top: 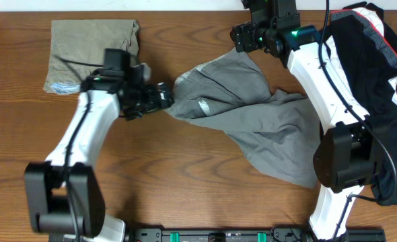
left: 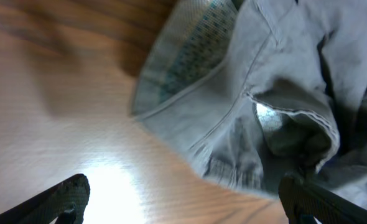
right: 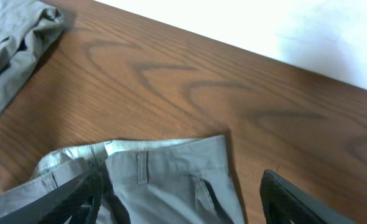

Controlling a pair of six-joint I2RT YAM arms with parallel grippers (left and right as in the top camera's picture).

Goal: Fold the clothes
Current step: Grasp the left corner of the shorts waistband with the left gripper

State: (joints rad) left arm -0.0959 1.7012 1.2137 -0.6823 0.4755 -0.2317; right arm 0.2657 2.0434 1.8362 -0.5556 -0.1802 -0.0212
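At the far left of the wooden surface [top: 185,175], toward its back edge, the khaki shorts [top: 91,50] lie folded into a rough rectangle, flat and well apart from the other clothes. Just right of them the left arm reaches in from the near edge, and the left claw [top: 166,95] points at the left end of the grey shorts [top: 252,117]. In the left wrist view its fingers [left: 59,199] stand wide apart with nothing clamped, and a rumpled, seamed edge of the grey cloth [left: 246,93] lies on the wood just ahead of them and between their tips. The grey shorts themselves sit in the middle of the surface, unfolded and bunched into creases (one leg trails toward the near right, against the base of the right arm). Their upper end reaches up to the right claw [top: 242,35] near the back edge. In the right wrist view that claw's fingers [right: 295,199] are also spread and grip nothing, and the waistband [right: 165,149], with its belt loops showing, lies flat on the wood below and between them. Furthest right, beyond the right arm, the black top [top: 380,81] with white and red stripes lies in a loose heap at the edge of the surface.
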